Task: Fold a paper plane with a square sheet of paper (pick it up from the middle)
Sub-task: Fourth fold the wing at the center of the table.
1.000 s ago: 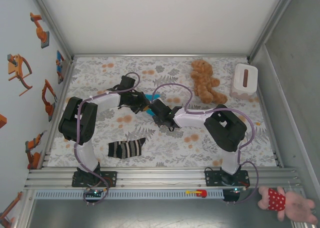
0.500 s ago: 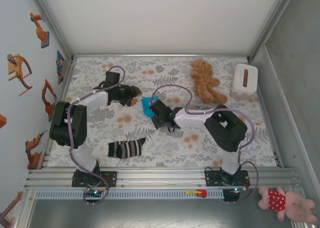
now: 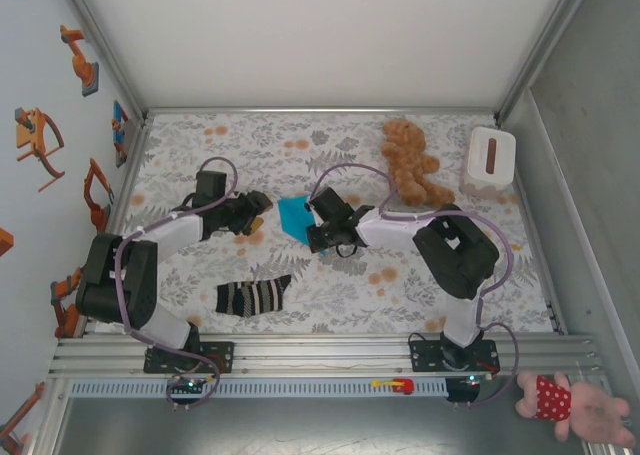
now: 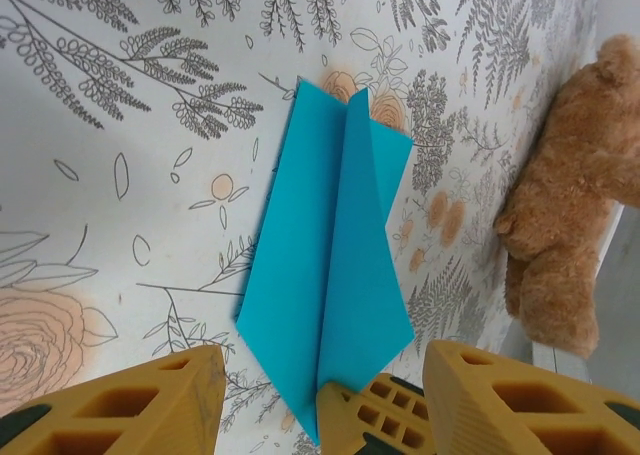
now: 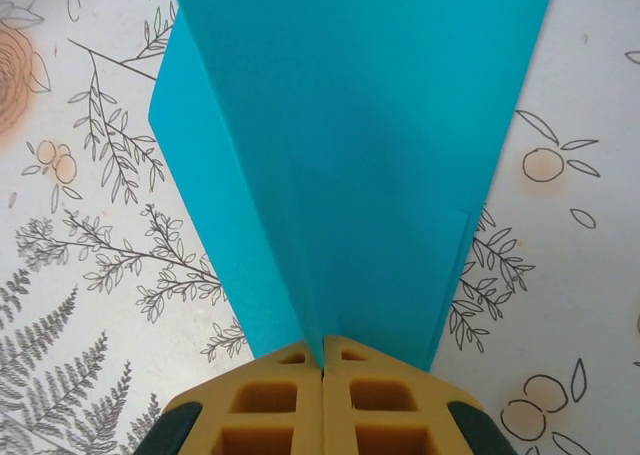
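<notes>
floral tablecloth (image 3: 340,295), white back wall (image 3: 320,35), stickered left wall (image 3: 30,75).

Overhead; wrist views close (paper plane (image 3: 296,218) shared)

**Right pinching, left standing open**

My right gripper (image 5: 322,370) is pressing its two fingers flush together on the narrow end of the paper plane (image 5: 370,155). My right arm (image 3: 385,233) is reaching leftward toward the middle, with its elbow bent high above its base. My left gripper (image 4: 322,380) is holding its jaws apart, gripping nothing, and pointing rightward at the right one. My left arm (image 3: 175,230) is folding out to the left, with its forearm running low.
</notes>
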Controlling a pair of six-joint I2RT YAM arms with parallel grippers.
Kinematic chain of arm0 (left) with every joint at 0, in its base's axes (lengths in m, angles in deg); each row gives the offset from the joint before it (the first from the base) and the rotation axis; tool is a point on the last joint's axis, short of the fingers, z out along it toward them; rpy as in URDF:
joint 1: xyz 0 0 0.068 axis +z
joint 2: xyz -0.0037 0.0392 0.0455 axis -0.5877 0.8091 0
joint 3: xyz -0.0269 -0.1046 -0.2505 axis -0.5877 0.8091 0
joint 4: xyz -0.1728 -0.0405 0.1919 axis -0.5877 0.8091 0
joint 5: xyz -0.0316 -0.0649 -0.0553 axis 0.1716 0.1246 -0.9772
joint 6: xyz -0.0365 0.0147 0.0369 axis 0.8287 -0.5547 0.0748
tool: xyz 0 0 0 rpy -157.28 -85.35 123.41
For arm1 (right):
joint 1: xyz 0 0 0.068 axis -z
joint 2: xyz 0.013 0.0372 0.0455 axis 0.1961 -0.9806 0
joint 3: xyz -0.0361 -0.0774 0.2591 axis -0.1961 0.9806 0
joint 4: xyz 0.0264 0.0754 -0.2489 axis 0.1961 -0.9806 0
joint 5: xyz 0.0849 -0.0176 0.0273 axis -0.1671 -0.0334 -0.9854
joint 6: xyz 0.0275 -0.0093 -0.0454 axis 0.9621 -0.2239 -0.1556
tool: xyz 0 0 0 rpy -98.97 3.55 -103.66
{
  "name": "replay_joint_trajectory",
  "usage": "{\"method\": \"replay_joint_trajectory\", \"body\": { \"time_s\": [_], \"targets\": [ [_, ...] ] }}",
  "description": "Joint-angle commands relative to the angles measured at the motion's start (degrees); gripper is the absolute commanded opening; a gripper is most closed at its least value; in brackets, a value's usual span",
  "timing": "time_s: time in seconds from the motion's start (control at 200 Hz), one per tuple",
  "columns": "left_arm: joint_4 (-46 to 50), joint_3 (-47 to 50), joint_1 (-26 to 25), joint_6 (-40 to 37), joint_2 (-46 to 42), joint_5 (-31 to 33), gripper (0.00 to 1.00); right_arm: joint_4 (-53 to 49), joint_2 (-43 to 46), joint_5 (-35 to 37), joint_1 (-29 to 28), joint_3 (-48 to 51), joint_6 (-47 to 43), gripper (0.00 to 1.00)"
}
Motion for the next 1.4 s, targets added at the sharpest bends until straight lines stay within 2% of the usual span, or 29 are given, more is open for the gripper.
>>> {"method": "replay_joint_trajectory", "body": {
  "time_s": [0.0, 0.285, 0.676, 1.022, 1.397],
  "targets": [
    [-4.66, 2.18, -1.81, 1.69, -1.61, -0.23, 0.55, 0.8, 0.89, -5.82, 1.32, 0.74, 3.56, 0.0],
    [-12.17, 2.7, -8.64, 2.53, 3.29, -1.89, 0.52, 5.16, 0.35, -15.14, 4.95, 2.84, 7.85, 0.0],
    [-21.26, 0.81, -10.9, 4.89, 11.73, -6.22, 0.5, 11.44, -0.14, -21.58, 7.83, 6.65, 12.39, 0.0],
    [-21.79, -0.44, -11.28, 4.02, 13.38, -6.52, 0.5, 16.5, -0.63, -24.71, 9.33, 9.7, 14.53, 0.0],
    [-13.19, -4.73, -11.68, -3.25, 15.72, -5.7, 0.5, 22.34, -1.58, -27.62, 10.81, 12.39, 17.06, 0.0]
  ]
}}
